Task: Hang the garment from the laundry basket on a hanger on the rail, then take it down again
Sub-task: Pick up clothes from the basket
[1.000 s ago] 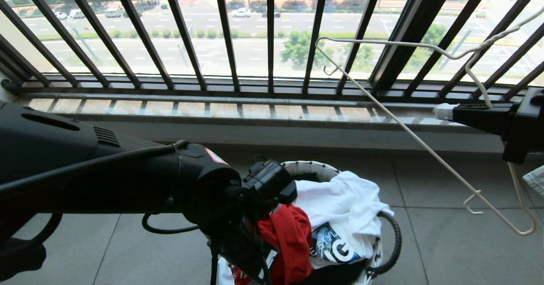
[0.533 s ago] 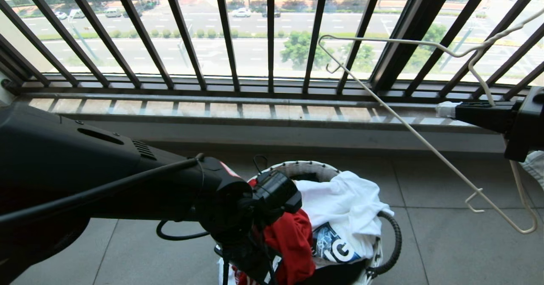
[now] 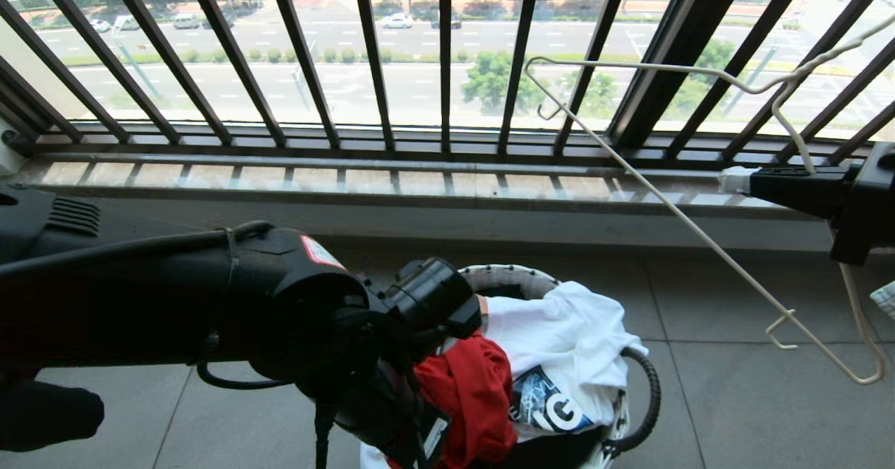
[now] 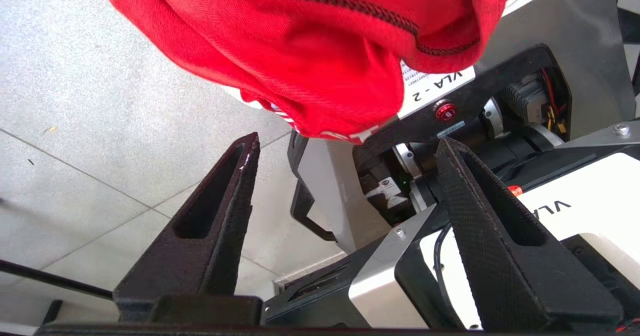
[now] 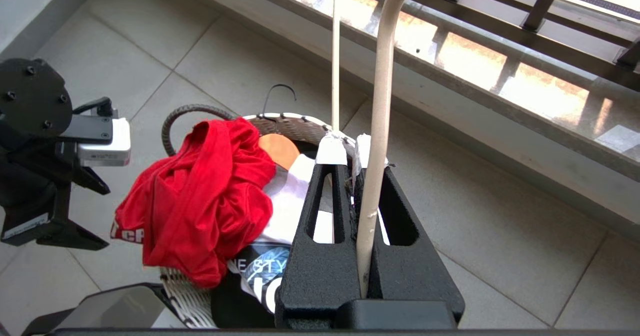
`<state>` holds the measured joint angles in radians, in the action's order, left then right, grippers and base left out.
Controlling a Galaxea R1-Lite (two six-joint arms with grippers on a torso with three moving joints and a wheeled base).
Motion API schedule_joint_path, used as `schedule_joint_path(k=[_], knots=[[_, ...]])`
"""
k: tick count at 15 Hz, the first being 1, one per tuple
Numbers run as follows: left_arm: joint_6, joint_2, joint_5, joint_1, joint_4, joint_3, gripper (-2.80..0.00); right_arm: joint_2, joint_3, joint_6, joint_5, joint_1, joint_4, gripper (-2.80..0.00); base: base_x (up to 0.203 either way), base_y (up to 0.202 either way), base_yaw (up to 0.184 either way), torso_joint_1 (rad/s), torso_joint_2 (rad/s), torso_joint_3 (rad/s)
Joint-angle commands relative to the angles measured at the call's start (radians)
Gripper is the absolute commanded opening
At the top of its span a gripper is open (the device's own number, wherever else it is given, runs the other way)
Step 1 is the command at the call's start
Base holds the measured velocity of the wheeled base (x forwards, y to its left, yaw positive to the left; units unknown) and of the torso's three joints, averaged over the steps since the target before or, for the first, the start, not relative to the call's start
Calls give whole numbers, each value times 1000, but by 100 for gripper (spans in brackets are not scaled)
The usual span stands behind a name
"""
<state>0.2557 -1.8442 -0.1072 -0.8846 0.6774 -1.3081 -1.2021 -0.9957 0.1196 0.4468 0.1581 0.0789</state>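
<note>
We note that the left gripper (image 4: 345,150) has just spread its 2 fingers wide beside the garment (image 3: 468,392), which lies heaped unheld over the laundry basket (image 3: 647,392), while the right gripper (image 5: 350,150) stays clamped on the hanger (image 5: 375,150), so a fresh grasp appears necessary.

The head view looks forward and down from high, over the left arm, to the tiled floor (image 3: 734,399), the laundry basket (image 3: 647,392) near the robot and the window railing (image 3: 444,56) far behind. The left wrist view sits very near the red garment (image 4: 310,50), facing the floor and the robot's base. The right wrist view looks down along the hanger (image 5: 377,125). Head and right wrist views share the basket and the sill.
</note>
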Motion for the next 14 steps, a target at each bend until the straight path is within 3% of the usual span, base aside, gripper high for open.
schedule_joint_path(k=[1, 4, 5, 7, 10, 13, 14], knots=[[-3, 72, -5, -4, 15, 1, 0, 3, -1, 1, 3, 0, 1, -280, 0, 0, 0, 0, 0, 0], [-13, 126, -52, 27, 15, -2, 0, 3, -1, 0, 3, -8, 2, -280, 0, 0, 0, 0, 0, 0], [-30, 130, -58, 55, 14, -5, -280, 3, -1, 0, 3, -8, 1, -280, 0, 0, 0, 0, 0, 0], [-74, 131, -61, 118, 10, -8, -280, 3, -1, 0, 3, -8, 1, -280, 0, 0, 0, 0, 0, 0], [-194, 113, -53, 241, -5, -12, -280, 3, 0, 2, 4, -8, 1, -280, 0, 0, 0, 0, 0, 0], [-250, 24, 0, 308, -184, 17, -280, 4, 0, 2, 4, -8, 1, -280, 0, 0, 0, 0, 0, 0], [-295, -4, 18, 331, -244, 35, -280, 4, 0, 0, 4, -8, 1, -280, 0, 0, 0, 0, 0, 0]])
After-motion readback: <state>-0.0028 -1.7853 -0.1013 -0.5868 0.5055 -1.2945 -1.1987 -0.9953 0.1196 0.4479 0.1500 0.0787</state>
